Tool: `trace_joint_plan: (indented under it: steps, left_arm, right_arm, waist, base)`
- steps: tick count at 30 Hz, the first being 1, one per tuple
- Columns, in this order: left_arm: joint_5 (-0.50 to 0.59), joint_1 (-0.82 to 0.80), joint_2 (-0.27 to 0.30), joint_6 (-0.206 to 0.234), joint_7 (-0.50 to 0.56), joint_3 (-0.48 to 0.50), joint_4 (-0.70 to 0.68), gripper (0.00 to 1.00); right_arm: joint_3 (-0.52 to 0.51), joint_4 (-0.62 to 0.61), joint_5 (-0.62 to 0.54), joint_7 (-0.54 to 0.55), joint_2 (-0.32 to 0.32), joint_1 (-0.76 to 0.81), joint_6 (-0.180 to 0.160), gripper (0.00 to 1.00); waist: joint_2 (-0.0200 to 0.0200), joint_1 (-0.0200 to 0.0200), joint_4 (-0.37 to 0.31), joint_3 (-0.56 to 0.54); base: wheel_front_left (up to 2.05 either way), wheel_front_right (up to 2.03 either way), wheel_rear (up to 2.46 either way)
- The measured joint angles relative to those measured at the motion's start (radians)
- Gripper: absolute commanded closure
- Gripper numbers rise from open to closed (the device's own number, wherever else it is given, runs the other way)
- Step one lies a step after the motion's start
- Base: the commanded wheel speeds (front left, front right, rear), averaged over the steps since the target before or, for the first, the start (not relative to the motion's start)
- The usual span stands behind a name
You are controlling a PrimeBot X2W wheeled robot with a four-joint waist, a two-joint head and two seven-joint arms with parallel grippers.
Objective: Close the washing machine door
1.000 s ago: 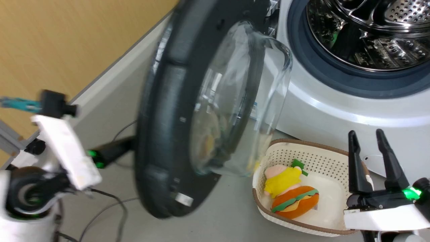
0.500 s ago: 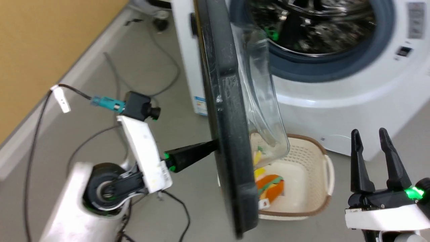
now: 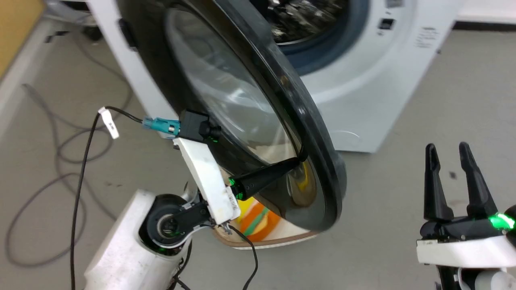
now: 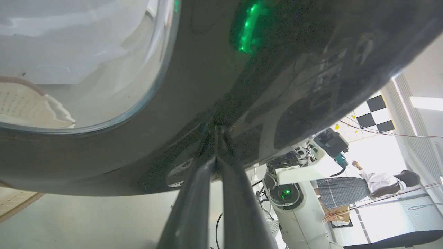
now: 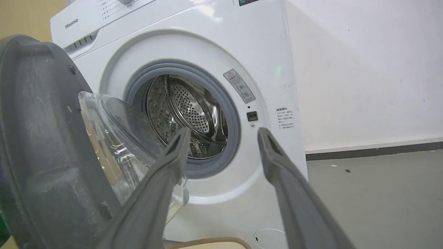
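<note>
While the left gripper, jaws closed, touches the round glossy black door, the right gripper gapes open.

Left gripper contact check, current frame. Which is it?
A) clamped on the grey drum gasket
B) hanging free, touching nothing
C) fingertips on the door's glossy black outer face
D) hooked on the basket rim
C: in the left wrist view the left gripper, fingers together, meets its own reflection on the glossy black face of the washing machine door.
</note>
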Motion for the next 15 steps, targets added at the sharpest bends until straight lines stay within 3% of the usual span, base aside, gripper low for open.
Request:
trace_joint_plan:
  steps: [8, 15]
  left_arm:
    - [-0.001, -0.002, 0.011, 0.0, -0.164, -0.061, 0.04, 1.0]
    - [0.1, -0.001, 0.078, 0.0, -0.368, -0.166, 0.044, 1.0]
  right_arm:
    - [-0.006, 0.0, 0.025, 0.0, 0.0, -0.013, 0.0, 0.0]
    - [-0.014, 0.0, 0.028, 0.0, 0.0, -0.009, 0.0, 0.0]
  waist:
    - [0.0, 0.0, -0.109, 0.027]
    - [0.0, 0.0, -0.127, 0.016]
  base:
    - [0.0, 0.0, 0.0]
    - [0.0, 0.0, 0.0]
